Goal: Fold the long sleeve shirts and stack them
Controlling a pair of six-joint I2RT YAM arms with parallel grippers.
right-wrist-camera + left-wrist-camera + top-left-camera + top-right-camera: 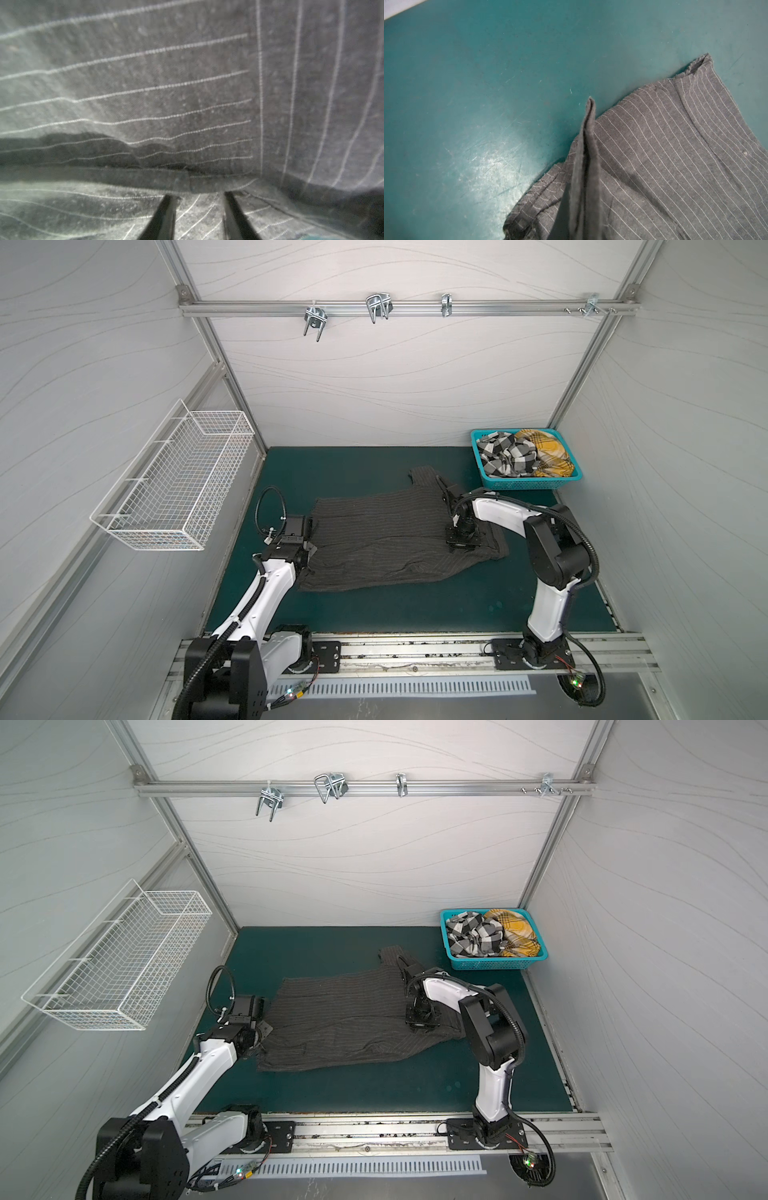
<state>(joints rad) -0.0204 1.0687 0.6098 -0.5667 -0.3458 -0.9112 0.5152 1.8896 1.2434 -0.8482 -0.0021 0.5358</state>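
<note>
Touching grey shirt [374, 539], right end effector [199, 195] points down.

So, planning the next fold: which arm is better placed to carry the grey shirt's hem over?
Left, likely: its jaws are shut on the shirt's hem; the right jaws stand apart at the opposite end.

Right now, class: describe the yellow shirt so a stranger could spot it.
On the green table, find the teal basket, far right corner. The mustard plaid shirt fills its right half, beside a black-and-white checked shirt; it alone is yellow.
</note>
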